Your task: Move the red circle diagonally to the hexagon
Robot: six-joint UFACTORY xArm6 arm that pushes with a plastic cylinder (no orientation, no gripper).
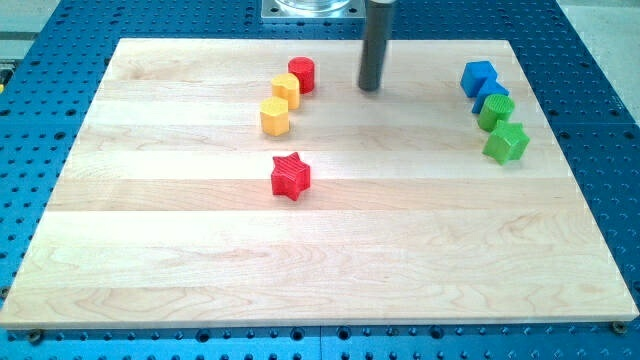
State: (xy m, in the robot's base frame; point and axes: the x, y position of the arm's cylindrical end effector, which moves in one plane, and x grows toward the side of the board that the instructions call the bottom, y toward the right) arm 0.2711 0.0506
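The red circle point(302, 74) is a short red cylinder near the view's top, left of centre. It touches a yellow block point(286, 90) just below and left of it. A yellow hexagon point(274, 116) stands a little further down and left, close to that yellow block. My tip point(371, 88) rests on the board to the right of the red circle, with a clear gap between them. The rod rises straight up out of the view's top.
A red star point(291, 176) lies near the board's middle. At the view's right stand a blue cube point(479, 77), a second blue block point(493, 98), a green block point(495, 112) and a green star-like block point(506, 142). The wooden board point(320, 270) lies on a blue perforated table.
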